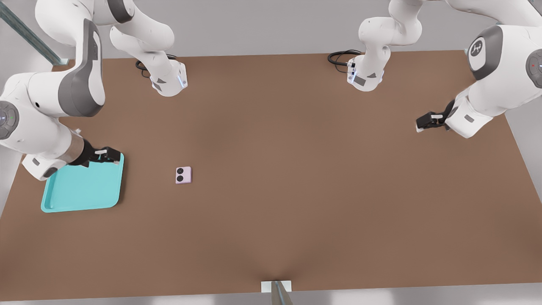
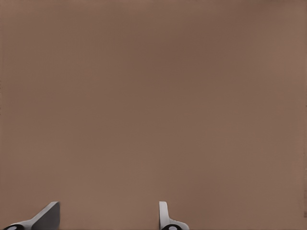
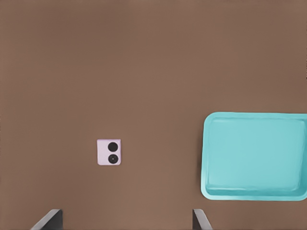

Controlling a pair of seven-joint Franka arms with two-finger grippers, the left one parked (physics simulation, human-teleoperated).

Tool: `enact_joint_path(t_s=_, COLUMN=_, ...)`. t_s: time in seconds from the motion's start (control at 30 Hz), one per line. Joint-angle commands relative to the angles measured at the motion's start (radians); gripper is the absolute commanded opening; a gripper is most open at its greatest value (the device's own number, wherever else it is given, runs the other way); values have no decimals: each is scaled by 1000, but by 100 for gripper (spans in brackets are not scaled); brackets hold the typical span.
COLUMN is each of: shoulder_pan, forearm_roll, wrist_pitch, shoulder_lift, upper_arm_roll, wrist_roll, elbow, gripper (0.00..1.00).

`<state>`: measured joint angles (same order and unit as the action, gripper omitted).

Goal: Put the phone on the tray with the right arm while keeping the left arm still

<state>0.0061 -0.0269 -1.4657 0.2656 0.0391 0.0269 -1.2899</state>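
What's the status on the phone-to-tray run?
Gripper open, empty, hovering over the tray's far corner. Phone flat on the table, lenses up, apart from the tray, not yet picked. Nothing between phone and tray.

Phone (image 1: 183, 175): small squarish pale pink-lilac slab, flat on the brown tabletop (image 1: 296, 190), two round black lenses face up. Tray (image 1: 80, 190): flat turquoise rectangle, rounded corners, low rim, nothing in it, lying flat to the front view's left of the phone, apart from it. Gripper (image 1: 111, 156) hangs over the tray's far corner, fingers spread, holding nothing.
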Motion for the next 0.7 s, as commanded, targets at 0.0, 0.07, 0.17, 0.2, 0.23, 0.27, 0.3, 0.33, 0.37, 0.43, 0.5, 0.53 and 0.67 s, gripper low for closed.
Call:
enact_joint_path(t_s=0.0, shoulder_pan=-14, forearm_roll=1, wrist_pitch=-94, shoulder_lift=1, upper_arm_roll=1, wrist_roll=-35, elbow=0, gripper=100)
enact_joint_path(t_s=0.07, shoulder_pan=18, forearm_roll=-2, wrist_pitch=-163, shoulder_lift=37, upper_arm_roll=7, wrist_roll=-44, elbow=-9, gripper=100)
enact_joint_path(t_s=0.17, shoulder_pan=146, forearm_roll=-11, wrist_pitch=-222, shoulder_lift=130, upper_arm_roll=7, wrist_roll=-243, elbow=-60, gripper=100)
enact_joint_path(t_s=0.2, shoulder_pan=163, forearm_roll=-8, wrist_pitch=-252, shoulder_lift=164, upper_arm_roll=18, wrist_roll=-283, elbow=-66, gripper=100)
enact_joint_path(t_s=0.23, shoulder_pan=164, forearm_roll=-7, wrist_pitch=-340, shoulder_lift=159, upper_arm_roll=36, wrist_roll=-289, elbow=-150, gripper=100)
enact_joint_path(t_s=0.27, shoulder_pan=166, forearm_roll=-7, wrist_pitch=-398, shoulder_lift=158, upper_arm_roll=47, wrist_roll=-321, elbow=-221, gripper=100)
enact_joint_path(t_s=0.3, shoulder_pan=161, forearm_roll=-8, wrist_pitch=-423, shoulder_lift=156, upper_arm_roll=56, wrist_roll=-326, elbow=-261, gripper=100)
enact_joint_path(t_s=0.33, shoulder_pan=158, forearm_roll=-5, wrist_pitch=-537, shoulder_lift=144, upper_arm_roll=58, wrist_roll=-334, elbow=-388, gripper=100)
enact_joint_path(t_s=0.37, shoulder_pan=152, forearm_roll=-4, wrist_pitch=-600, shoulder_lift=130, upper_arm_roll=65, wrist_roll=-337, elbow=-463, gripper=100)
enact_joint_path(t_s=0.43, shoulder_pan=133, forearm_roll=68, wrist_pitch=-647, shoulder_lift=132, upper_arm_roll=65, wrist_roll=-352, elbow=-529, gripper=100)
enact_joint_path(t_s=0.5, shoulder_pan=118, forearm_roll=85, wrist_pitch=-651, shoulder_lift=171, upper_arm_roll=64, wrist_roll=-397, elbow=-537, gripper=100)
enact_joint_path(t_s=0.53, shoulder_pan=115, forearm_roll=85, wrist_pitch=-685, shoulder_lift=205, upper_arm_roll=64, wrist_roll=-397, elbow=-539, gripper=100)
enact_joint_path(t_s=0.67, shoulder_pan=114, forearm_roll=85, wrist_pitch=-688, shoulder_lift=230, upper_arm_roll=64, wrist_roll=-397, elbow=-546, gripper=100)
